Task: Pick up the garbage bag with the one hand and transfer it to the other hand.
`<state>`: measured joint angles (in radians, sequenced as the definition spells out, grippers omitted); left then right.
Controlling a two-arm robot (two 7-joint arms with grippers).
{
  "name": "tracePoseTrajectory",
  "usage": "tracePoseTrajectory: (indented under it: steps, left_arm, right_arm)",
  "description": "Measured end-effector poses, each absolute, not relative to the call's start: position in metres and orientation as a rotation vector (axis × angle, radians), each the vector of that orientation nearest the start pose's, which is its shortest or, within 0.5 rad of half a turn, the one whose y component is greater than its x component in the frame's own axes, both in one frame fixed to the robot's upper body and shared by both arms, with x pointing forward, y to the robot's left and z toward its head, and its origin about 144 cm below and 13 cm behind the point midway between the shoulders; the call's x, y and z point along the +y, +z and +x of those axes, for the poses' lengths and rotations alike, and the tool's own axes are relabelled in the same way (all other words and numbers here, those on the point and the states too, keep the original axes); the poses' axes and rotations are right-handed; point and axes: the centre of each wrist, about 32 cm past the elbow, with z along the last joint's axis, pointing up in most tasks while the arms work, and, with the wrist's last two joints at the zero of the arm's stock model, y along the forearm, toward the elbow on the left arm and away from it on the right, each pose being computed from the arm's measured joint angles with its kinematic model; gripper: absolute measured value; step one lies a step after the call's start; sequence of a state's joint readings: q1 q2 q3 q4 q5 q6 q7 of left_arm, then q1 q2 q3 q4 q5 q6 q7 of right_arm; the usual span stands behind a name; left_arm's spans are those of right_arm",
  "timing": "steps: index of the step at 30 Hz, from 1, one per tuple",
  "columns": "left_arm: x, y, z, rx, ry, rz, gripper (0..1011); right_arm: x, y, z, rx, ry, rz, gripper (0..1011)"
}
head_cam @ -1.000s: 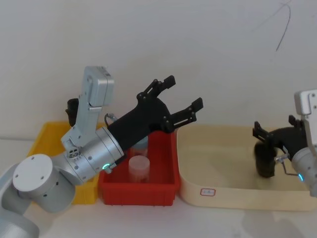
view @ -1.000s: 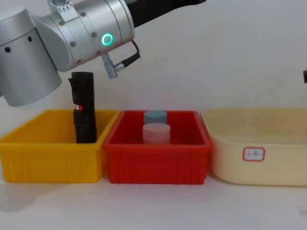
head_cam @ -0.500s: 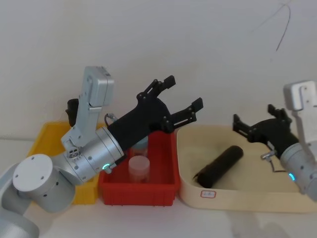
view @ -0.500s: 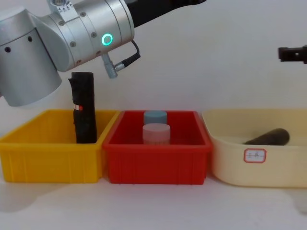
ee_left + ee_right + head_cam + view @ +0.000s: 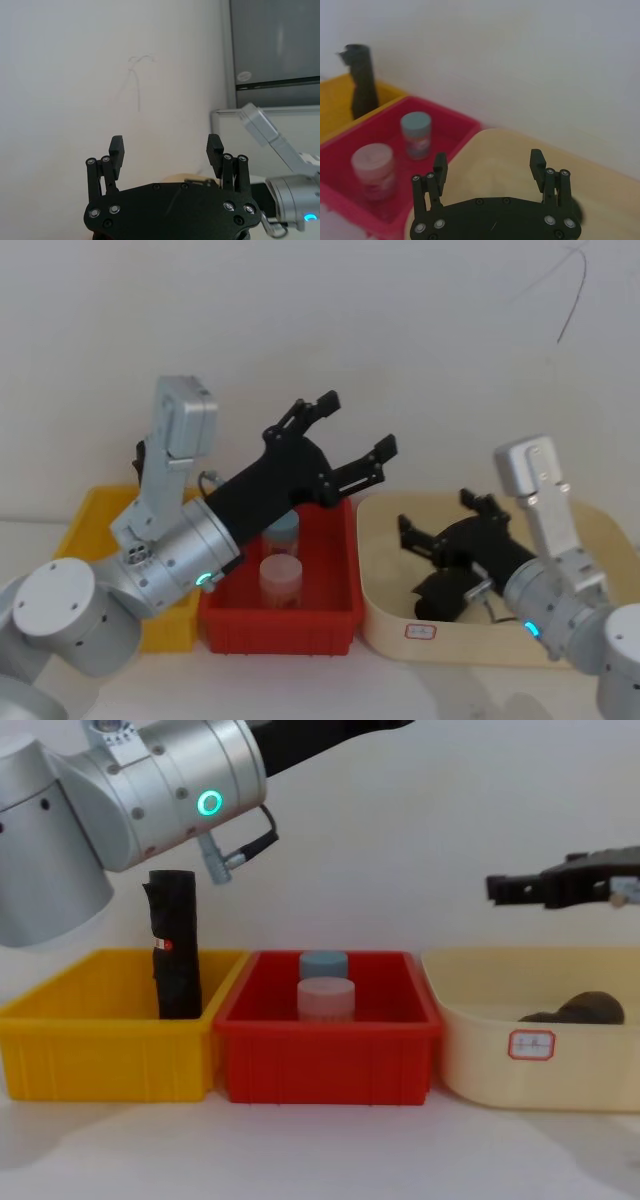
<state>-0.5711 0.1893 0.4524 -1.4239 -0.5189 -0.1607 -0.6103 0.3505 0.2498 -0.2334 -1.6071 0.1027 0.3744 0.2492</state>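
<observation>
Over the cream tub [image 5: 480, 648], rightmost of three bins, my right gripper [image 5: 437, 512] hovers with its fingers spread wide and empty, while my left gripper [image 5: 355, 423] hangs high above the red bin [image 5: 280, 630], likewise wide and empty. The garbage bag [image 5: 445, 596] lies on its side on the tub floor near the front wall, just below the right gripper. To take it cleanly, I judge that the nearer gripper should set its fingers across the roll's short width (not along its length), come down around the middle, and close firmly, since the plastic may slip.
</observation>
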Motion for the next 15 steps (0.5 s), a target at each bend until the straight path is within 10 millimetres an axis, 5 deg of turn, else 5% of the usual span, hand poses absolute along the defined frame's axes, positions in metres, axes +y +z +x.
tracePoseTrajectory:
  steps: [15]
  left_arm:
    - [0.186, 1.29, 0.551, -0.323, 0.682, -0.375, 1001]
  right_arm:
    - [-0.195, 1.247, 0.547, -0.052, -0.988, -0.244, 1004]
